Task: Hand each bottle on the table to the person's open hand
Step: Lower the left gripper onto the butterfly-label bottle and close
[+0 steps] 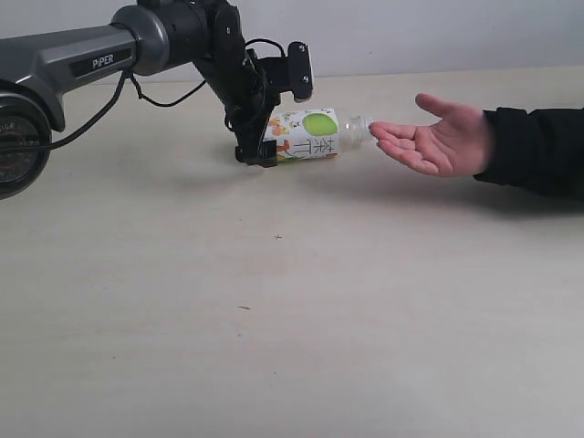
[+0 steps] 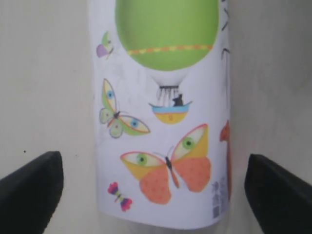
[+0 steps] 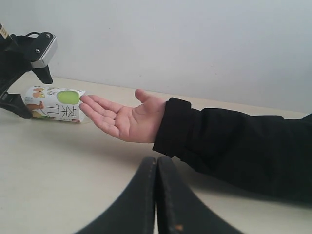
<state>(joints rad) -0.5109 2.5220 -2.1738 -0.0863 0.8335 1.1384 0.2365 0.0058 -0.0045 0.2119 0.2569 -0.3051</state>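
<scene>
A clear bottle with a green-spotted butterfly label lies on its side at the far middle of the table. Its neck points at the fingertips of the person's open hand, which is held palm up at the right. My left gripper straddles the bottle's base end. In the left wrist view the gripper stands open, with a gap on each side of the bottle. My right gripper is shut and empty, well above the table near the sleeve. From there I see the hand and the bottle.
The black jacket sleeve reaches in from the right edge. The left arm stretches in from the far left, with cables hanging from it. A pale wall runs behind the table's far edge.
</scene>
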